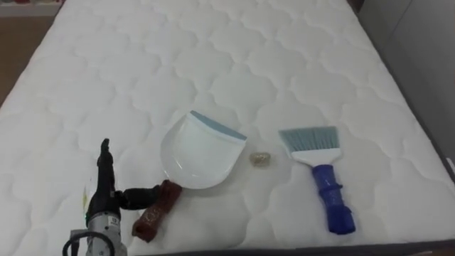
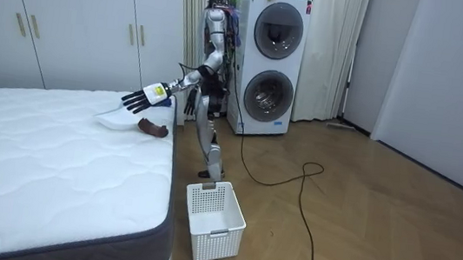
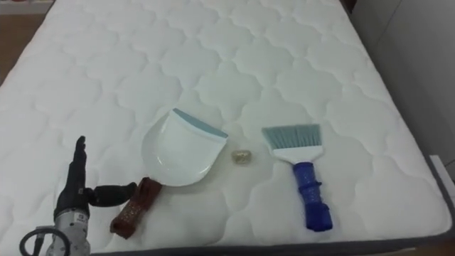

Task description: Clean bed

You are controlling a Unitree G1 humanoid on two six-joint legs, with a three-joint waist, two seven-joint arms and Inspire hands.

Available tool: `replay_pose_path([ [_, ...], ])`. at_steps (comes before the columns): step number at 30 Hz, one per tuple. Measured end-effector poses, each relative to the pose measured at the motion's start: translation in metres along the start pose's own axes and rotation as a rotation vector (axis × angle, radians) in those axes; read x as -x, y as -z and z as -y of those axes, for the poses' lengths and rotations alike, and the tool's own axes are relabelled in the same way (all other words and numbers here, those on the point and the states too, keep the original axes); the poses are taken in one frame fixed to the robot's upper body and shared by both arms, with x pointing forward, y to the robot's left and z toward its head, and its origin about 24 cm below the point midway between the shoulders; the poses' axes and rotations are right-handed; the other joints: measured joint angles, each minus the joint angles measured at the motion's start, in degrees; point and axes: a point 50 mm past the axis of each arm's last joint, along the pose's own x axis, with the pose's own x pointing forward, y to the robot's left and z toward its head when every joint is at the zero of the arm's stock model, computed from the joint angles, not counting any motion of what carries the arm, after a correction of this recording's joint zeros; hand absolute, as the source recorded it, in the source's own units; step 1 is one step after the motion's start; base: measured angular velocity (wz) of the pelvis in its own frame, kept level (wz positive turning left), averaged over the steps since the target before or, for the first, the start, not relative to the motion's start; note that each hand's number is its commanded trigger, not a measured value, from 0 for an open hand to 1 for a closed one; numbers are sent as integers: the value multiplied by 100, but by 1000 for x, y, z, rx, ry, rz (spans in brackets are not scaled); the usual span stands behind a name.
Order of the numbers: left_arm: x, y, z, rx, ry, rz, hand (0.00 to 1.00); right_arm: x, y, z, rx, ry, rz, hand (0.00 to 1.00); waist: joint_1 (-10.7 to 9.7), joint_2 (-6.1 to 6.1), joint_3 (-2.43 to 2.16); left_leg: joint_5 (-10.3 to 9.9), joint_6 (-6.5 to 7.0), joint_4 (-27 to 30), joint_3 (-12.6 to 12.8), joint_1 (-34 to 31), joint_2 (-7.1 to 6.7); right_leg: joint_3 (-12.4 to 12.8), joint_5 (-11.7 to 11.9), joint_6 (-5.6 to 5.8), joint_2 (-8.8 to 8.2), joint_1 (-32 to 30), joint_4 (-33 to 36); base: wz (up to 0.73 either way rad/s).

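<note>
My left robot hand (image 1: 103,203) is over the near-left part of the bed (image 1: 213,50). Its fingers are straight and point up the mattress, and the thumb sticks out sideways toward the dustpan handle (image 1: 155,211). It is spread wide and holds nothing. The thumb tip is right at the brown handle; I can't tell if it touches or is just short.

My guess is the thumb is out like that to line up a grasp on the handle, with no closing started yet.

The white dustpan (image 1: 197,153) lies flat, handle toward me and blue-grey lip facing away and to my right. Just beside the pan's right edge is the scrap (image 1: 261,159), a small crumpled pale bit on the quilted top. That is the thing to clear. Right of the scrap is the brush (image 1: 318,160), bristles pointing away and blue handle toward the near edge.

Both handles face me, probably so I can reach them from the bedside. The scrap sits between the two tools, so a short sweep left should put it in the pan.

In the room view I stand on the wood floor at the bed's edge with my arm stretched over the mattress. A white basket (image 2: 214,220) is on the floor by the bed, likely for dumping, and the stacked washing machines (image 2: 269,64) are behind me.
</note>
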Motion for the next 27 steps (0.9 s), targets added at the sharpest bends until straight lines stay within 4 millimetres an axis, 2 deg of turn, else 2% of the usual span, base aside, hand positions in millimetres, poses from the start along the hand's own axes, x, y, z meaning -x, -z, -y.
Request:
replay_pose_path([
  [9,-10,4,21,-71,93,-44,0,-3,-13,2,22,-8,12,0,-81,25,30,17,2,43,-7,-305,4,0,6,-7,0,-286,11,0],
  [17,-16,8,23,-101,109,-80,0,-5,-23,4,34,-4,24,0,-199,94,56,17,2,42,-5,-546,5,12,7,-8,0,-579,15,-3],
  [27,-16,19,26,-136,133,-142,0,-7,-29,6,38,31,23,0,-195,133,80,18,3,-23,-69,-619,7,-26,7,-7,5,-694,12,-4],
])
